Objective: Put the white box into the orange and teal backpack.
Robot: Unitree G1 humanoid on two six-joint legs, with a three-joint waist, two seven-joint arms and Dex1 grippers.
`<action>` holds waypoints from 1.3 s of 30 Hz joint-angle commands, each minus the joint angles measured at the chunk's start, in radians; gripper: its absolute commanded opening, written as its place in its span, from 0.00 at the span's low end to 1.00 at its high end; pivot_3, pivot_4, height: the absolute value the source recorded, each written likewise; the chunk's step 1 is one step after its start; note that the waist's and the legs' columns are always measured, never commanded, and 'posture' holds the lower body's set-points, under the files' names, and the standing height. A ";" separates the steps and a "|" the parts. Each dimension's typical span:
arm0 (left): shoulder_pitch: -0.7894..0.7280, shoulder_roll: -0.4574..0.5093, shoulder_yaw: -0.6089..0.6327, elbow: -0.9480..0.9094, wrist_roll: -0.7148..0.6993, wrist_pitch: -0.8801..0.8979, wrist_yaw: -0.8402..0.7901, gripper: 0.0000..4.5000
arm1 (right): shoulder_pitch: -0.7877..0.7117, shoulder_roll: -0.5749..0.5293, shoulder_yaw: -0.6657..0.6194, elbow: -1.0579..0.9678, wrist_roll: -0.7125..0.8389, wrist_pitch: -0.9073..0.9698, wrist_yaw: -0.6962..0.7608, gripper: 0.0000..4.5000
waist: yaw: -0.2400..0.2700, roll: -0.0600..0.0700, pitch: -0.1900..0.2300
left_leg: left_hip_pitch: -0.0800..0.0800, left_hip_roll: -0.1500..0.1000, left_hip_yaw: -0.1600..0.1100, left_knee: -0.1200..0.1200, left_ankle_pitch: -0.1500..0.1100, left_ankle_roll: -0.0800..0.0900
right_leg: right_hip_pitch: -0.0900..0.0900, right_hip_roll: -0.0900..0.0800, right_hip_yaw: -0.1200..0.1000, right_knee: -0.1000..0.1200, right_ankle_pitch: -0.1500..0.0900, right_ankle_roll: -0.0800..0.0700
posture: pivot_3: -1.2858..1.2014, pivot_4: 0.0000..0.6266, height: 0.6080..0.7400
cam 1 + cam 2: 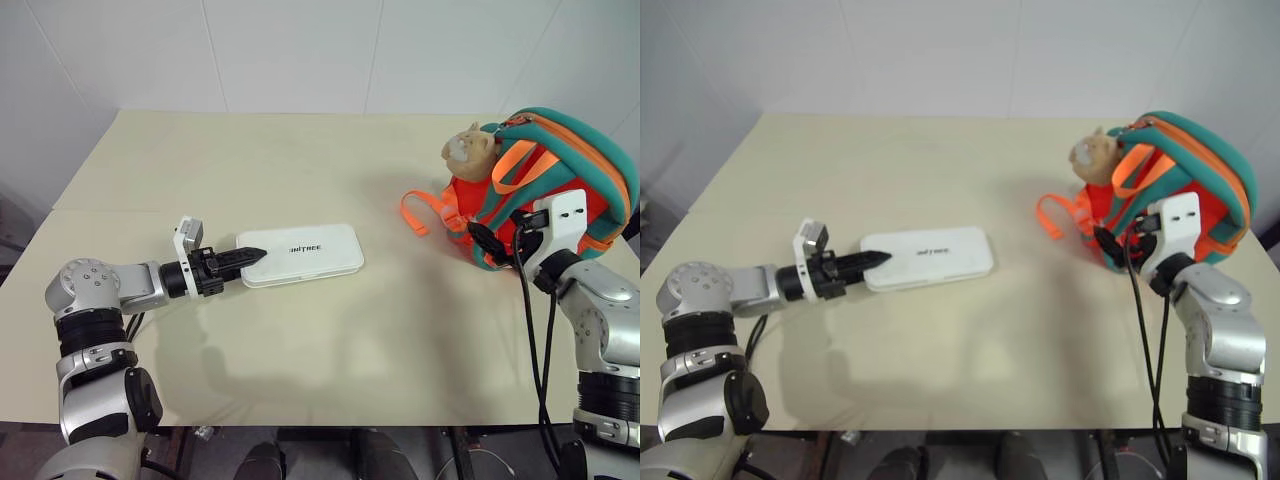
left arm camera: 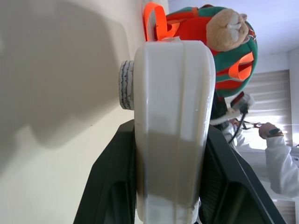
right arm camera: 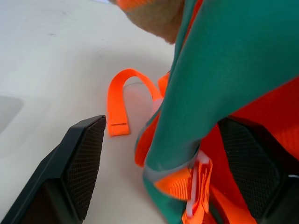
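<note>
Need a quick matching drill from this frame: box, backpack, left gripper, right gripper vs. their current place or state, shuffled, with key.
Column 1:
1. box
2. backpack
3. left gripper
4. right gripper

Column 2:
A. open, fingers either side of a teal and orange edge
B. held up off the table, lettering up
C. shut on the box's end
D. stands at the table's right side, plush toy attached

Pairs: 1-B, 2-D, 3-C, 4-A
</note>
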 commanded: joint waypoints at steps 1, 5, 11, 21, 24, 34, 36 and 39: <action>0.003 0.002 0.026 -0.046 -0.054 0.002 0.004 0.29 | -0.075 0.010 -0.005 0.088 -0.017 -0.101 -0.044 1.00 | -0.001 0.000 0.000 | 0.000 0.000 0.000 0.000 0.000 0.000 | 0.000 0.000 0.000 0.000 0.000 0.000 | 0.52 0.24 1.00; 0.015 0.003 0.029 -0.060 -0.078 0.002 0.017 0.29 | -0.137 0.018 0.009 0.171 -0.017 -0.149 -0.051 1.00 | 0.000 0.000 0.000 | 0.000 0.000 0.001 0.000 0.000 0.000 | 0.000 0.000 0.001 0.000 0.000 0.000 | 0.52 0.24 1.00; 0.039 0.023 0.028 -0.069 -0.123 0.002 0.032 0.29 | -0.204 0.036 0.047 0.271 -0.036 -0.170 -0.066 0.96 | -0.003 0.000 0.000 | 0.000 0.000 0.001 -0.001 0.000 0.000 | 0.000 0.000 0.001 0.000 0.000 0.000 | 0.52 0.24 1.00; -0.034 0.108 0.040 -0.036 -0.187 0.002 0.038 0.29 | -0.251 0.051 0.095 0.329 -0.038 -0.213 -0.038 0.27 | -0.003 0.000 0.000 | 0.000 0.000 0.001 0.000 0.000 0.000 | -0.001 0.000 0.001 0.000 0.000 0.000 | 0.52 0.24 1.00; -0.055 0.122 0.040 -0.041 -0.182 0.002 0.036 0.29 | -0.261 0.055 0.105 0.333 -0.036 -0.219 -0.030 0.12 | -0.003 0.000 0.000 | 0.000 0.000 0.001 0.000 0.000 0.000 | -0.001 0.000 0.001 0.000 0.000 0.000 | 0.52 0.24 1.00; -0.053 0.173 0.060 -0.007 -0.128 -0.023 0.017 0.29 | -0.199 0.054 0.124 0.154 0.021 -0.134 0.030 0.12 | -0.010 0.000 0.000 | 0.000 0.001 0.002 -0.002 0.002 -0.003 | -0.002 0.000 0.001 0.003 0.000 0.000 | 0.52 0.24 1.00; -0.046 0.198 0.041 0.010 -0.113 -0.037 -0.004 0.29 | -0.151 0.057 0.148 0.035 0.059 -0.063 0.058 0.12 | -0.009 0.000 0.000 | 0.000 0.001 0.001 -0.002 0.001 -0.003 | -0.002 0.000 0.001 0.003 0.000 0.000 | 0.52 0.24 1.00; -0.051 0.223 0.016 0.034 -0.091 -0.055 -0.033 0.29 | -0.102 0.053 0.175 -0.092 0.096 0.012 0.078 0.12 | -0.008 0.000 0.000 | 0.000 0.001 0.001 -0.004 0.002 -0.003 | -0.002 0.000 0.001 0.002 0.000 0.000 | 0.52 0.24 1.00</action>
